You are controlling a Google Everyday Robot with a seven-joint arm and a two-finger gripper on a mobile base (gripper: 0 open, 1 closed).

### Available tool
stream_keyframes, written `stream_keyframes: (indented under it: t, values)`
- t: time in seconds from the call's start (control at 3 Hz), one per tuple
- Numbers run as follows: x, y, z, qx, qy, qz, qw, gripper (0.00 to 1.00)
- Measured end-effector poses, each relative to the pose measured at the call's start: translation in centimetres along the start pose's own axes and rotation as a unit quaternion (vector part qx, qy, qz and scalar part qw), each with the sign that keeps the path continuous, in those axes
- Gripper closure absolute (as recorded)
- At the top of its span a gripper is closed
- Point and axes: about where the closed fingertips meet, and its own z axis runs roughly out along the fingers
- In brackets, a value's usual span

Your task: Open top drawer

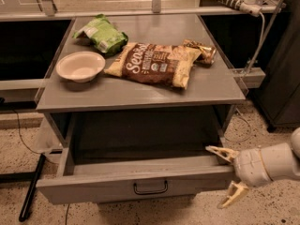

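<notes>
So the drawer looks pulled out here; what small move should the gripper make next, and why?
Probably close the fingers on the drawer front again and pull it further out. The drawer stands partly out, its grey inside showing. The gripper sits at the right end of the drawer front, fingers spread, one above its top edge and one below, away from the handle.
</notes>
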Motion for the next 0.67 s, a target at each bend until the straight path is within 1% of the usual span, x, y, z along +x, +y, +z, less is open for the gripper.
stream_keyframes:
  t: [0.33,0.67]
  values:
    - [0.71,2.1,-0.38,-0.003,-0.005,-0.001,1.0,0.36]
    - [0.29,2.23,-0.68,-0.003,-0.005,-0.001,1.0,0.58]
